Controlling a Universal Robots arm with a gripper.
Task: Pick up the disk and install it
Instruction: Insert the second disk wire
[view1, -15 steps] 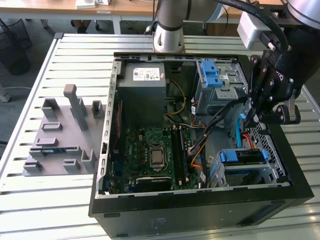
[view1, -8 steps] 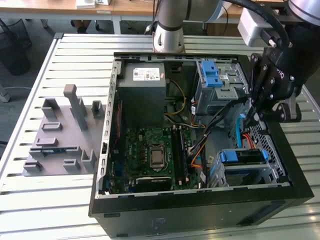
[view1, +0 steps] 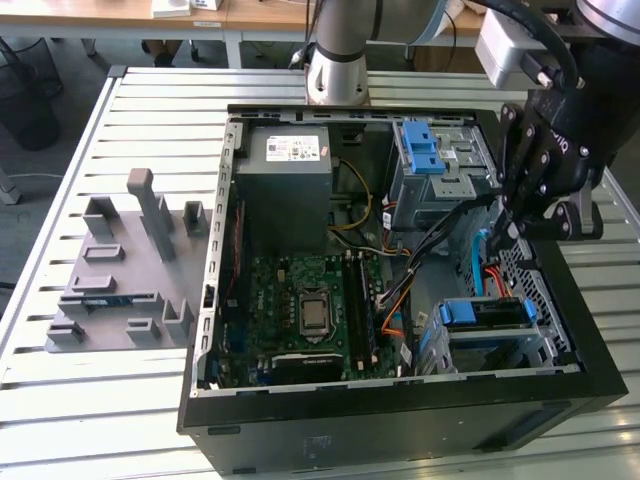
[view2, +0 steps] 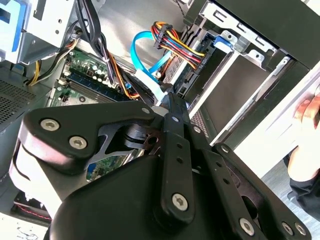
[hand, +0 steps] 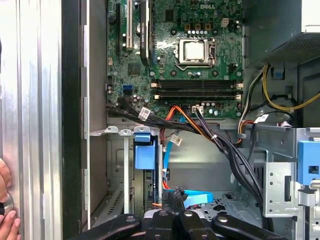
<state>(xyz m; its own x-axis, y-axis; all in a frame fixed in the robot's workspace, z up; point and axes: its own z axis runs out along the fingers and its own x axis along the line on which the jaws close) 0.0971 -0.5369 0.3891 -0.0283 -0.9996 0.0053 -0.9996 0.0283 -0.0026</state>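
Left to right in the exterior view: grey fixture block (view1: 125, 270) on the slatted surface (view1: 60, 180), then the open computer case (view1: 400, 290) with motherboard (view1: 305, 305). The disk (view1: 487, 315), blue-framed, sits in the lower drive cage near the case's front corner. End effector (view1: 512, 222) hangs over the cables just above that cage; fingers look drawn together with nothing between them. Judgement: approach should clear the blue data cable (view2: 145, 55) and grip the carrier squarely. A person's hand (view2: 305, 150) rests beside the case.

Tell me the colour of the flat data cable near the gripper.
Light blue flat data cable, clearest in the second wrist view.
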